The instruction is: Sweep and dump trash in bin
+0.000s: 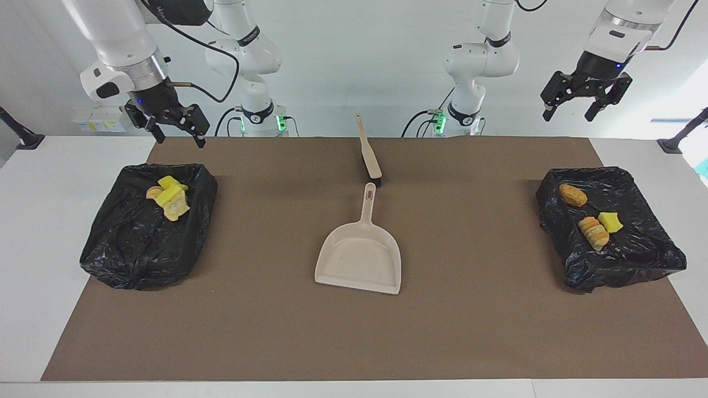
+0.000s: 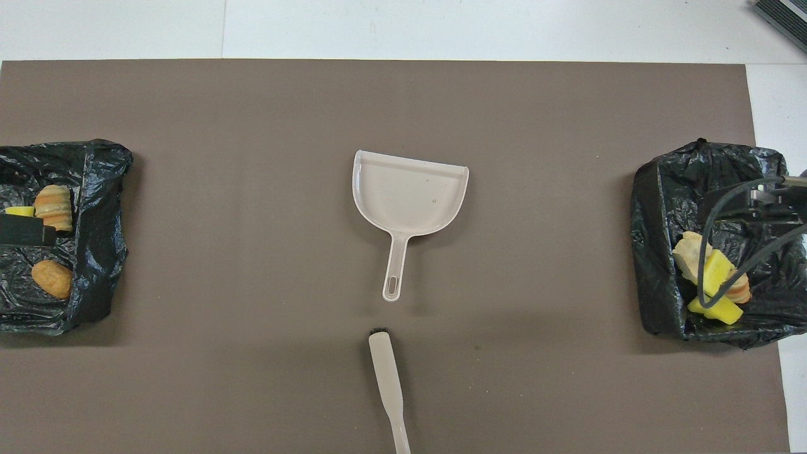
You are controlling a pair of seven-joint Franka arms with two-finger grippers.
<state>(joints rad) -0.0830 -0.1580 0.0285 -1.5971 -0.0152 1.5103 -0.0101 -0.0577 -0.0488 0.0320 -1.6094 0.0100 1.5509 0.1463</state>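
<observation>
The trash lies in two black-lined bins. Yellow wedges and pastries [image 1: 168, 198] sit in the bin [image 1: 127, 249] at the right arm's end. Two pastries [image 1: 593, 232] and a yellow wedge [image 1: 610, 221] rest in the bin [image 1: 636, 260] at the left arm's end. The beige dustpan [image 1: 359, 260] lies mid-table with its handle toward the robots. The beige brush [image 1: 369, 157] lies just nearer to the robots. My right gripper [image 1: 178, 138] hangs open and empty above its bin's edge. My left gripper [image 1: 568, 116] hangs open and empty, high over the other bin.
A brown mat [image 1: 470, 331] covers the table between the bins. In the overhead view the dustpan [image 2: 410, 195] and brush [image 2: 388, 378] lie in line at the mat's middle, with the bins [image 2: 94, 252] [image 2: 656, 208] at either end.
</observation>
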